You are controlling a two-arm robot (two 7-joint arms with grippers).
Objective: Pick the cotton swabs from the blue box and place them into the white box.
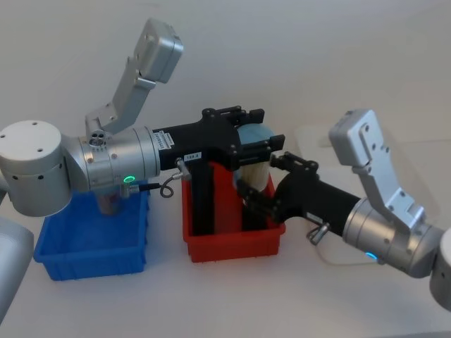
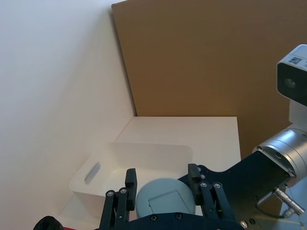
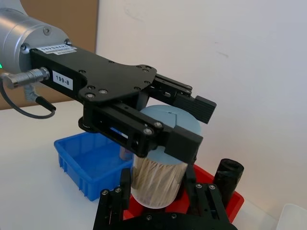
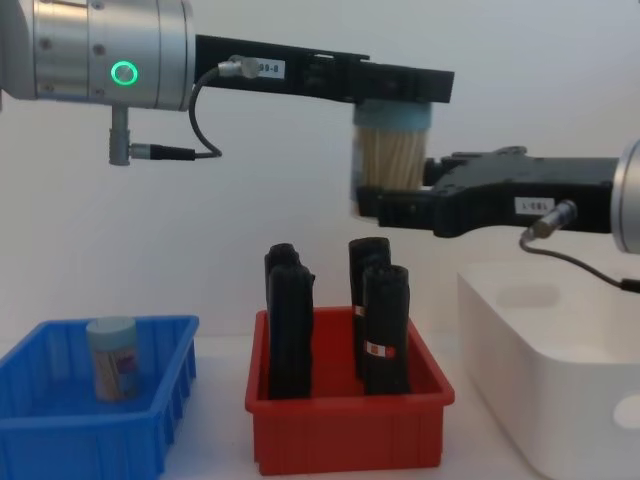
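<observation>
- Nearest in the chest view and farthest left, the blue box (image 4: 160, 420) sits on the white table, just beside the red bin.
- A second jar (image 4: 112, 357) with a pale blue lid stands upright inside the blue box, near its middle.
- Reaching in from the left, high above the table, the left gripper (image 1: 255, 132) is clamped on the lid end of a jar of cotton swabs (image 4: 392, 145).
- That jar hangs upright in the air with its lid on top and the beige swab sticks showing through its clear wall. It is over the right part of the red bin and well clear of everything below.
- The red bin (image 4: 350, 435) stands in the middle, between the blue box and the white box, holding four upright black cylinders (image 4: 385, 330) with red-white labels.
- Coming in from the right, the right gripper (image 1: 262, 176) is level with the jar's lower end. Its fingers (image 3: 125, 178) are closed on the clear body, one on each side.
- The white box (image 4: 560, 380) stands at the far right, just beside the red bin and below the right arm.
</observation>
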